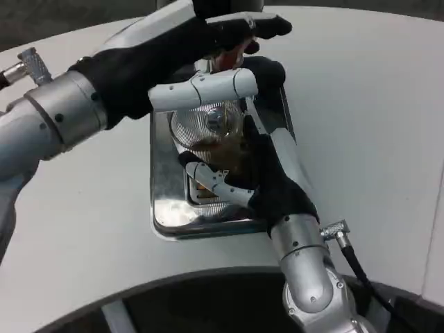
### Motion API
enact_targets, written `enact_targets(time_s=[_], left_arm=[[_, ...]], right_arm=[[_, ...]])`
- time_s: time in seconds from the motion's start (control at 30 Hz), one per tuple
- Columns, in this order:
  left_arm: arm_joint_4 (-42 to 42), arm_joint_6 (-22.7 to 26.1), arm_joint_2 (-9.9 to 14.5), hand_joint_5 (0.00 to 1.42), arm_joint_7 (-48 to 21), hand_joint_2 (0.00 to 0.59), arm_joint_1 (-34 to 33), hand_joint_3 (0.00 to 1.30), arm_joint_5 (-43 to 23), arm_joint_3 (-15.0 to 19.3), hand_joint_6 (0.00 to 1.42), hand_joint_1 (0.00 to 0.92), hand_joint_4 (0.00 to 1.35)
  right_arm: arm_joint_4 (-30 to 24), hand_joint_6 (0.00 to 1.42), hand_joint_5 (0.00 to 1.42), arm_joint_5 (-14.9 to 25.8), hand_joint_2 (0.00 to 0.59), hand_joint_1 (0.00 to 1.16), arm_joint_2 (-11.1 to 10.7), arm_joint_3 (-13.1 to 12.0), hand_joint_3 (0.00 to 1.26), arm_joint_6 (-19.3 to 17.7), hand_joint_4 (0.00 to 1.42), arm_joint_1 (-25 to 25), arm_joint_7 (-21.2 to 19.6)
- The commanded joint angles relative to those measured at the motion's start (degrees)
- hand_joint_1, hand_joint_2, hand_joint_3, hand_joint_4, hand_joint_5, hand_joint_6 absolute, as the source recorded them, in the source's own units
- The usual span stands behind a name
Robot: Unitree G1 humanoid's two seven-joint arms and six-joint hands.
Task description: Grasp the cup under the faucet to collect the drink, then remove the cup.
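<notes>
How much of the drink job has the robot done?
Brown drink is already in the cup, so filling has at least begun. The right hand is open around the cup over the metal tray, while the left hand reaches up top by the faucet. Taking the cup away is left.

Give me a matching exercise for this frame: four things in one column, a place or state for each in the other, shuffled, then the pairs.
Things:
1. left hand
2. right hand
3. cup
4. metal tray

Places or states:
A. lies on the white table, under the cup
B. reaches in from the bottom, fingers around the cup
C. clear, with brown drink in it
D. up at the top, above the cup

Pairs: 1-D, 2-B, 3-C, 4-A
</notes>
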Motion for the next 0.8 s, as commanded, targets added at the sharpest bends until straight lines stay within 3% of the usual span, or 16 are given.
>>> enact_targets(time_s=[0.03, 0.33, 0.53, 0.8], left_arm=[[0.95, 1.01, 1.69, 0.15, -2.33, 0.103, 3.03, 0.17, 0.72, -0.51, 0.21, 0.0, 0.12], [0.54, 1.25, 1.79, 0.15, -2.44, 0.109, 3.53, 0.17, 0.51, -0.41, 0.21, 0.0, 0.12], [-0.04, 1.55, 2.07, 0.15, -2.53, 0.11, 4.25, 0.17, 0.44, -0.13, 0.21, 0.0, 0.12], [-1.12, 2.28, 2.1, 0.15, -2.5, 0.106, 4.86, 0.17, 0.33, 0.01, 0.21, 0.0, 0.12]], right_arm=[[1.66, 0.09, 0.05, -0.14, 0.24, 0.65, 1.43, 0.74, 0.0, 1.56, 0.0, 0.48, -0.72], [2.2, 0.22, 0.22, 0.17, 0.244, 0.65, 2.82, 1.64, 0.0, 2.23, 0.15, 0.49, -1.95], [1.83, 0.36, 0.36, 0.26, 0.245, 0.67, 3.27, 2.22, 0.11, 1.87, 0.28, 1.4, -4.04], [1.49, 0.4, 0.41, 1.37, 0.247, 0.69, 3.56, 2.66, 0.15, 0.6, 0.33, 2.54, -6.37]])
